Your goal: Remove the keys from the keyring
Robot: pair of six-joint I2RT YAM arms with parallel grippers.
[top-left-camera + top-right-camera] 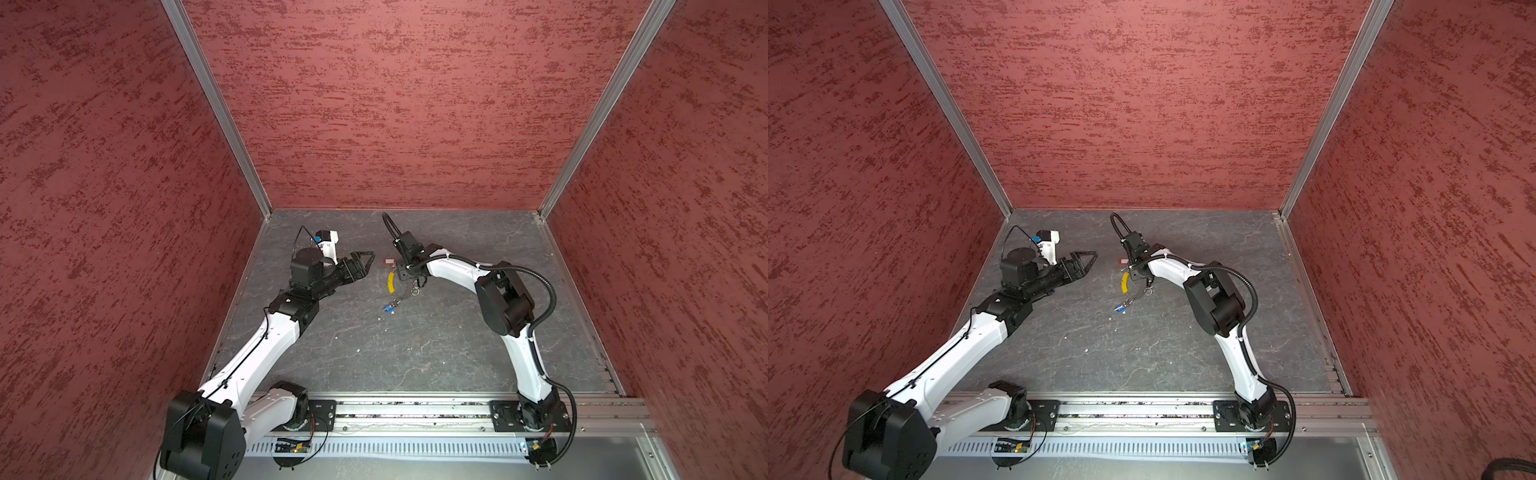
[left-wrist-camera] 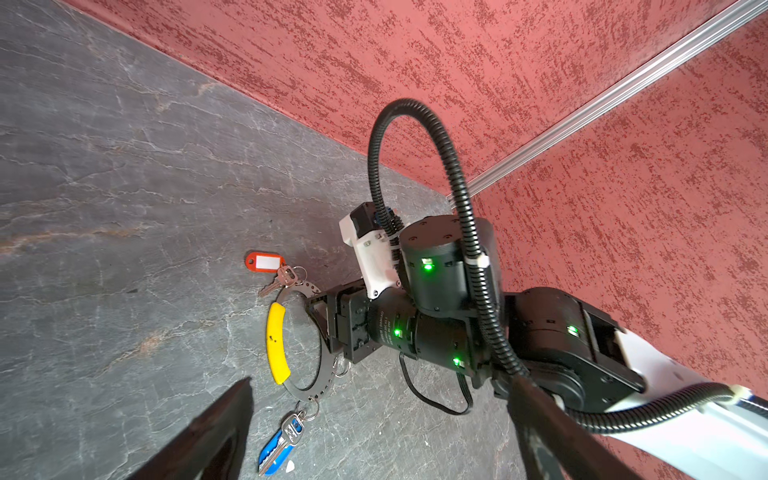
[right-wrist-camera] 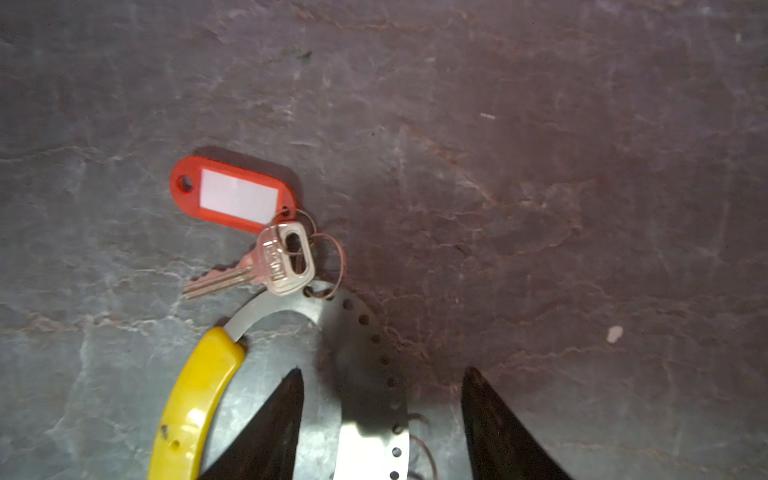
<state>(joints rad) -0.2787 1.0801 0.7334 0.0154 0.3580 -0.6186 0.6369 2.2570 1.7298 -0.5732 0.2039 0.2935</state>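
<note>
Presently, over the tabletop, left arm stretches forward, its left end effector wide open, empty, pointing toward the keyring, apart from it. Right arm arches elbow-high, right end effector half-open astride the keyring mid-tabletop, not clamped; both keys attached.

We see a silver keyring, yellow sleeve, red tag and blue tag. Our table is veined grey, walls mottled red.
</note>
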